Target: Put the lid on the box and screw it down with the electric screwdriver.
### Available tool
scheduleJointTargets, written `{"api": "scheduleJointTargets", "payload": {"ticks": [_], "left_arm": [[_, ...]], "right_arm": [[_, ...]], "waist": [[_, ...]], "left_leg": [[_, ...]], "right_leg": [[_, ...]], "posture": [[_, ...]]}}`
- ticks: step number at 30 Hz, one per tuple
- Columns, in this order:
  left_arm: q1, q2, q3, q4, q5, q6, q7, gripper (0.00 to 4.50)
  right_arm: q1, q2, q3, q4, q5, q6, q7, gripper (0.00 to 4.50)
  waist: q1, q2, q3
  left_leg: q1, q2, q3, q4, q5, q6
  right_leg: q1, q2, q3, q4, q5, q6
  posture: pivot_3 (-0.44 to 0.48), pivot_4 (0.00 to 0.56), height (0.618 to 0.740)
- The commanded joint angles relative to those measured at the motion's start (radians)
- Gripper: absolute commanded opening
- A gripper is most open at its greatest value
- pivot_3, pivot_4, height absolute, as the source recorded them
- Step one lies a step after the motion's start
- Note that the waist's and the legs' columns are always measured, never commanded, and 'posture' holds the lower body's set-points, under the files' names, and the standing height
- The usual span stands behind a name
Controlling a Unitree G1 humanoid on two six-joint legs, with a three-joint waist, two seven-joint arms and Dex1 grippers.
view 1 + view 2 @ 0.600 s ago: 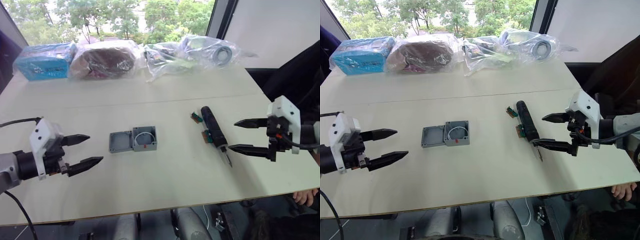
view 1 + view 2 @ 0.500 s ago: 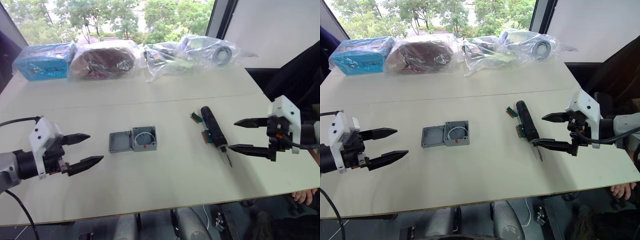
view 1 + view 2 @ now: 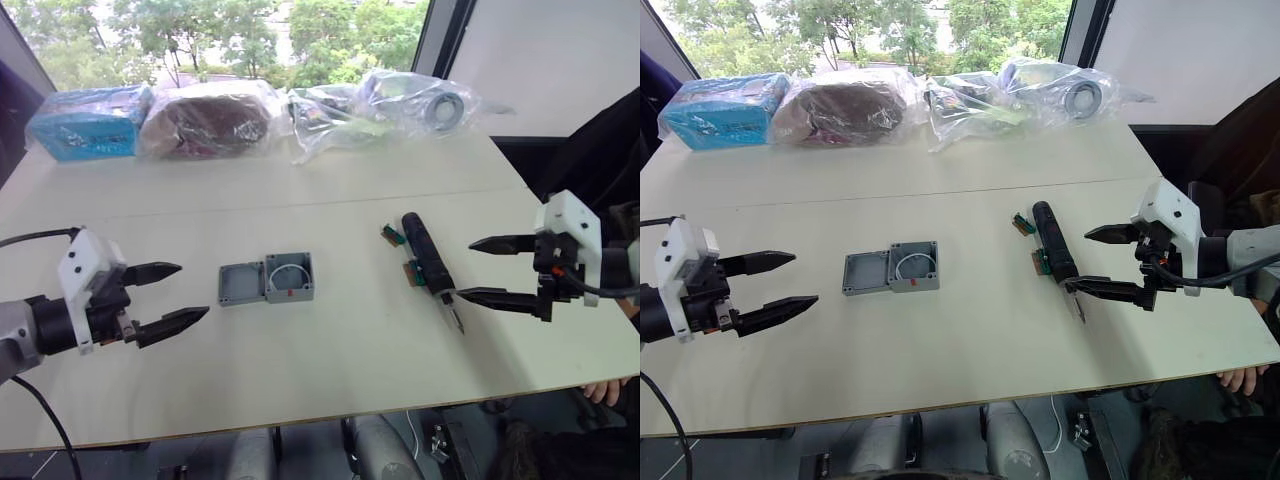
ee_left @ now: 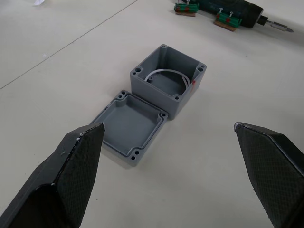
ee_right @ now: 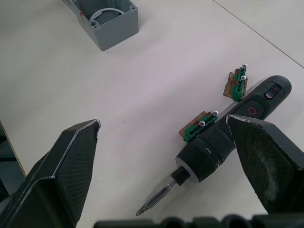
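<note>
The grey box point(image 3: 290, 277) sits open-side up in the middle of the table, a curved white cord and a red mark visible point(image 4: 167, 85). The thin grey lid point(image 3: 240, 284) lies flat against its left side, rim up point(image 4: 129, 127). The black electric screwdriver point(image 3: 430, 263) lies to the right, its metal bit point(image 5: 158, 198) pointing toward the table's front edge. My left gripper point(image 3: 170, 296) hovers open left of the lid, empty. My right gripper point(image 3: 484, 269) stands open just right of the screwdriver's tip, holding nothing.
Two small green-brown pieces point(image 3: 393, 236) lie beside the screwdriver's body point(image 5: 201, 125). Plastic-wrapped bundles point(image 3: 210, 117) and a blue pack point(image 3: 88, 121) line the table's far edge. A person's hand point(image 3: 606, 392) shows below the table's front right corner.
My left gripper has barely moved. The right gripper, box, lid and screwdriver have stayed put.
</note>
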Motion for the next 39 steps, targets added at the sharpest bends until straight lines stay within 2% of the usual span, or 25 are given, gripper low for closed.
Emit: {"api": "scheduleJointTargets", "payload": {"ticks": [1,9,12,16,22,26,30,33,37,39], "left_arm": [[-0.009,0.017,0.026,-0.021,-0.014,0.002,-0.003,4.47],[-0.045,0.044,-0.006,-0.010,-0.005,0.003,-0.013,4.47],[-0.102,0.060,-0.061,0.003,0.006,-0.010,-0.015,4.47],[-0.234,0.069,-0.257,0.039,0.078,-0.078,-0.058,4.47],[-0.451,0.043,-0.555,0.222,0.251,-0.266,-0.236,4.47],[-0.581,-0.003,-0.714,0.348,0.359,-0.376,-0.351,4.47],[-0.705,-0.102,-0.857,0.486,0.480,-0.482,-0.421,4.47],[-0.769,-0.164,-0.915,0.576,0.545,-0.545,-0.451,4.47],[-0.806,-0.207,-0.937,0.654,0.589,-0.601,-0.480,4.47],[-0.830,-0.233,-0.960,0.707,0.627,-0.642,-0.489,3.96]], "right_arm": [[-0.012,-0.007,-0.019,-0.018,0.010,-0.003,-0.006,4.50],[-0.026,0.008,-0.003,-0.036,0.024,0.008,-0.032,4.50],[-0.044,0.025,0.016,-0.049,0.033,0.009,-0.051,4.50],[-0.075,0.056,0.058,-0.074,0.036,0.006,-0.082,4.50],[-0.144,0.150,0.127,-0.136,0.059,0.056,-0.203,4.50],[-0.144,0.201,0.174,-0.187,0.041,0.069,-0.273,4.50],[-0.155,0.292,0.255,-0.229,0.000,0.084,-0.397,4.50],[-0.155,0.342,0.297,-0.260,-0.017,0.105,-0.461,4.50],[-0.148,0.367,0.316,-0.282,-0.023,0.122,-0.497,4.50],[-0.134,0.368,0.322,-0.287,-0.033,0.117,-0.507,4.50]], "waist": [[0.000,0.000,0.000],[0.000,0.000,0.000],[0.000,0.000,0.000],[0.002,0.000,0.000],[-0.001,0.000,0.000],[0.002,0.000,0.000],[0.004,0.000,0.000],[0.006,0.000,0.000],[0.004,0.000,0.000],[0.005,0.000,0.000]], "left_leg": [[0.000,0.000,0.000,0.000,0.000,0.000],[0.000,0.000,0.000,0.000,0.000,0.000],[0.000,0.000,0.000,0.000,0.000,0.000],[0.000,0.000,0.000,0.001,0.000,0.000],[0.000,0.000,0.000,0.001,0.000,0.000],[0.000,0.000,0.000,0.000,0.000,0.000],[-0.002,-0.001,0.000,0.001,0.000,0.000],[-0.002,-0.001,-0.001,0.003,0.000,0.000],[-0.002,-0.001,-0.001,0.003,0.000,0.000],[-0.001,-0.001,-0.001,0.003,0.000,0.000]], "right_leg": [[0.000,0.000,0.000,0.000,0.000,0.000],[0.000,0.000,0.000,0.000,0.000,0.000],[0.000,0.000,0.000,0.000,0.000,0.000],[0.001,0.000,0.000,0.000,0.000,0.000],[0.001,0.001,0.000,0.000,0.002,-0.002],[0.001,0.001,0.000,0.001,0.002,-0.003],[0.001,0.000,0.000,0.001,0.002,-0.002],[0.001,0.001,0.000,0.002,0.003,-0.002],[0.001,0.001,0.000,0.002,0.004,0.001],[0.001,0.001,0.000,0.002,0.004,0.001]], "posture": [[0.000,0.150,0.740],[0.000,0.150,0.740],[0.000,0.150,0.740],[0.000,0.150,0.740],[0.000,0.150,0.740],[0.000,0.150,0.740],[0.000,0.150,0.740],[0.000,0.150,0.740],[0.000,0.150,0.740],[0.000,0.150,0.740]]}}
